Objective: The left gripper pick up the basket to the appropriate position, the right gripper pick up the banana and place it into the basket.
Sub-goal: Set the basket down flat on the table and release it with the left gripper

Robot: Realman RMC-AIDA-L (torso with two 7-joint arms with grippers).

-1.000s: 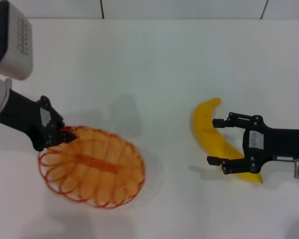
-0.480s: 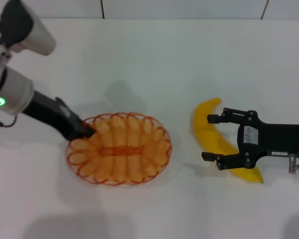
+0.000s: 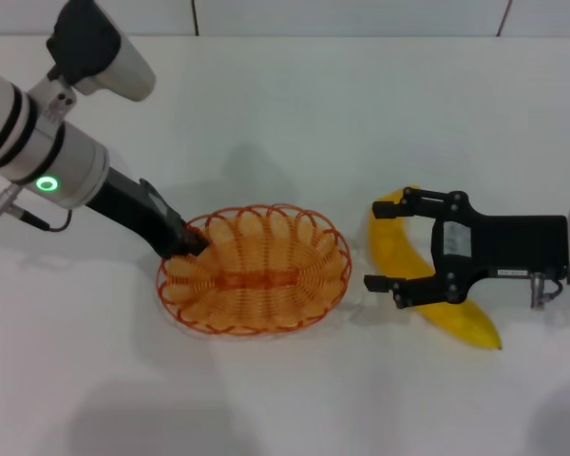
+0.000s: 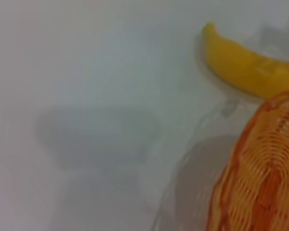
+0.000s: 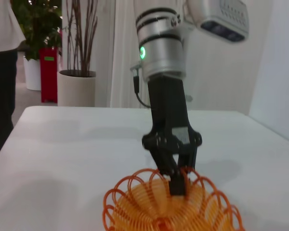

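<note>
A: What has changed nearest the robot?

B: The right gripper (image 3: 391, 245) has been brought in over the banana (image 3: 406, 274), which lies on the white table (image 3: 294, 114). Its fingers are spread wide, both above the fruit, and nothing is gripped yet.

A: And further out?

B: The orange wire basket (image 3: 256, 270) has been carried to the right across the table by the left gripper (image 3: 187, 241), which is clamped on its rim, as is confirmed in the right wrist view (image 5: 177, 179). The basket is now set just beside the banana, where a second ago the two were well apart.

A: What is meant by that for the task?

B: The basket's placing appears nearly settled; closing on the banana is judged to be the next step, with only a short carry left.
</note>
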